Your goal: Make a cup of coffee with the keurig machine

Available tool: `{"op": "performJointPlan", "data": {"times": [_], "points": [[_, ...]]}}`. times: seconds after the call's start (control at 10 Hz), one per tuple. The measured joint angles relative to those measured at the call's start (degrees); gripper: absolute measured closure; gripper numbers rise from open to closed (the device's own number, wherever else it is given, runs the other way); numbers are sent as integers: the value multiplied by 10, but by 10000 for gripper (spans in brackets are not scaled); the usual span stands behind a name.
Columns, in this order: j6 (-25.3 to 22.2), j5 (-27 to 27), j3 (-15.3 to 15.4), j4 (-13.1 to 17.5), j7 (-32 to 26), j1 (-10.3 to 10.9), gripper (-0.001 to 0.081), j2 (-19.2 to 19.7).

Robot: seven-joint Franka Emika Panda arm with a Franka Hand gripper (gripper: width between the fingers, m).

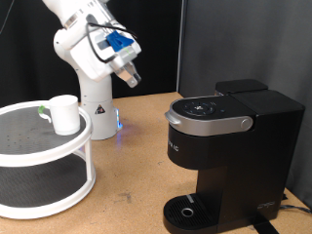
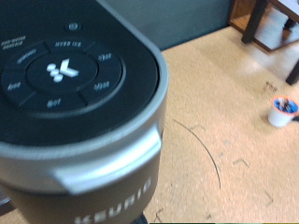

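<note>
The keurig machine is a boxy black coffee maker standing on the wooden table at the exterior view's right. Its lid with the silver-grey band is down, and its round drip tray holds nothing. The wrist view looks down on its top button panel and silver band. The white cup stands upright on the top tier of a white round shelf at the exterior view's left. My gripper hangs in the air between cup and machine, above the table, touching nothing. Its fingers do not show in the wrist view.
The white robot base stands behind the shelf. The cup has a green handle. On the table in the wrist view is a small white container with blue contents, and dark furniture legs show farther back.
</note>
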Motion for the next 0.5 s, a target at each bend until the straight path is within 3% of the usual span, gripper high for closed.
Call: {"op": "performJointPlan", "data": {"times": [0.5], "points": [[-102, -106, -12, -46, -5, -60, 806, -87]]}}
